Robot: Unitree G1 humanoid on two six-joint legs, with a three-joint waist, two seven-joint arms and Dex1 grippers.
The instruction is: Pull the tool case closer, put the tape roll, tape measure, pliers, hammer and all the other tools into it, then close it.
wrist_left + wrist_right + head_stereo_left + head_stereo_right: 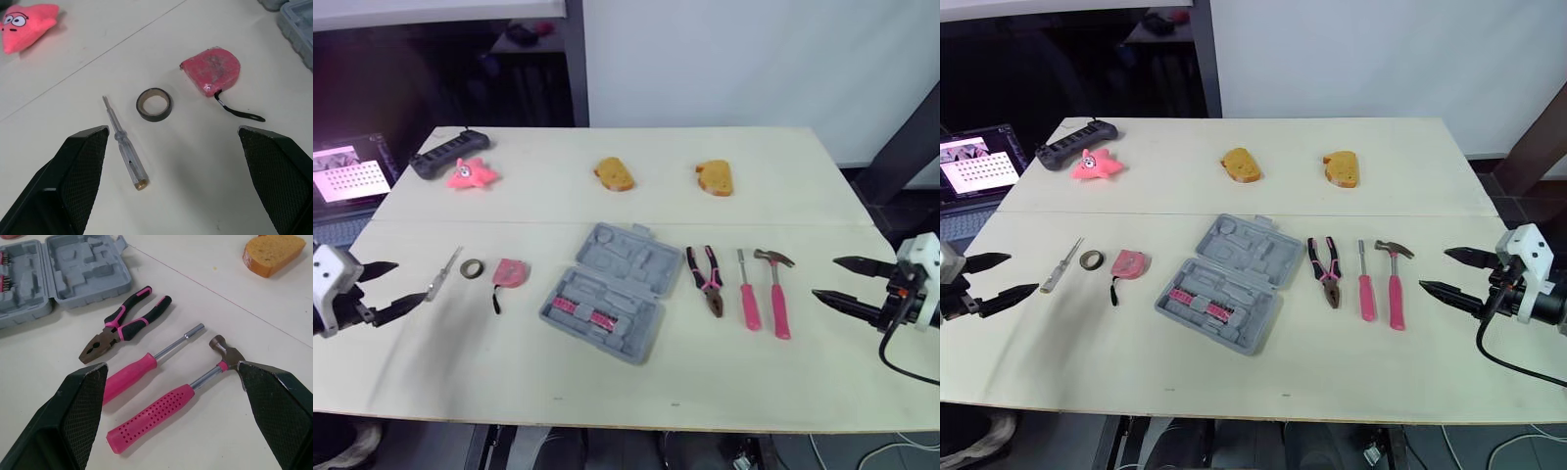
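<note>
Pale wooden counter (803, 392) in front of a white wall, and dead centre on it lies the tool case (609, 291), grey, lid thrown flat open, its moulded slots bare apart from a strip of pink bits in the near half. Just right of the case lie the pliers (707, 279), then a pink-handled driver (746, 294), then the hammer (776, 294), all side by side, the last two with handles toward the robot. Left of the case sits the pink tape measure (511, 273), beyond it the dark tape roll (472, 267), and furthest out a clear-handled screwdriver (441, 274). Behind the case, well apart, are two slices of bread (615, 173) and a pink star toy (470, 174). By my read this is the very start: nothing is packed, and the case has not been drawn in. The next move calls for one arm to reach inward, catch the case's near edge and drag it toward the robot. Both arms hang low and wide, level with the case: the left claw (411, 280) points inward beyond the clear screwdriver, fingers spread and empty; the right claw (824, 277) points inward past the hammer, also gaping, holding nothing.
</note>
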